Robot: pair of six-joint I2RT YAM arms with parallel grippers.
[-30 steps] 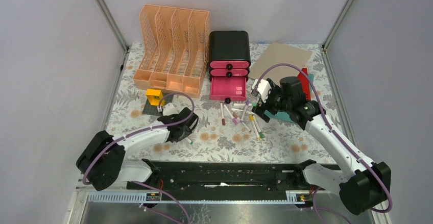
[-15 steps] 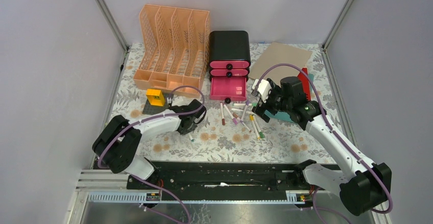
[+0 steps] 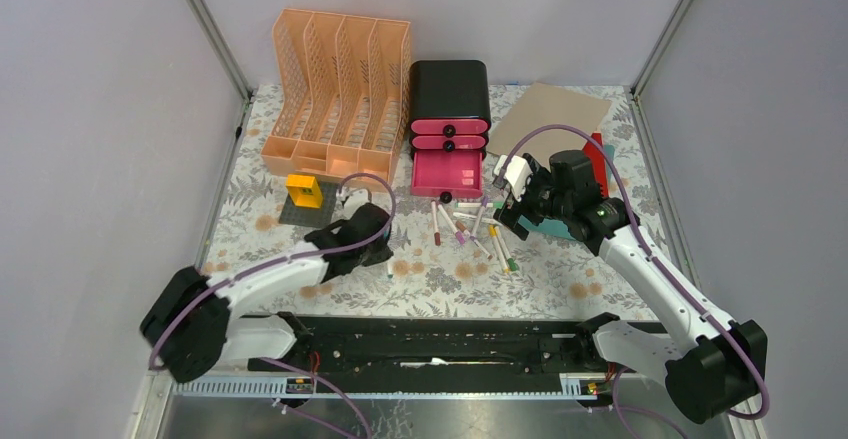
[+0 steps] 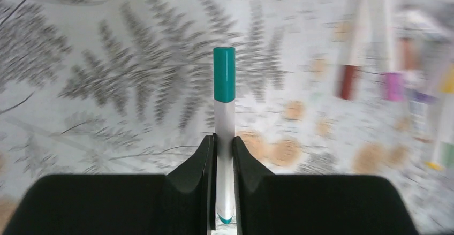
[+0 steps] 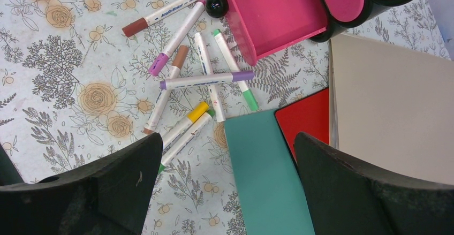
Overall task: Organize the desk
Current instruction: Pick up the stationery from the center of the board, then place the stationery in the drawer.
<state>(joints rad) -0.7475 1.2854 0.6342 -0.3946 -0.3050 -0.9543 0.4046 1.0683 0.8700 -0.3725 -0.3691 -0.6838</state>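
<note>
The desk, a fern-and-flower-printed tabletop, fills the floor of the grey-walled cell and carries everything in the scene. At its far left stands an orange slotted file rack, with a black drawer box just beside it on the right, its lowest pink drawer pulled out. A tan sheet of card lies flat in the far right corner, and a red book and a teal book lie overlapping at its near edge.

The right gripper hangs above the teal book with its jaws spread wide and nothing between them. The left gripper, low over the cloth left of centre, is clamped on the white barrel of a teal-capped marker, which points straight out beyond the fingertips.

A loose scatter of markers, with caps in brown, purple, green and yellow, lies crisscrossed on the cloth in front of the open drawer. Near the file rack, a yellow block sits on a dark grey plate.
</note>
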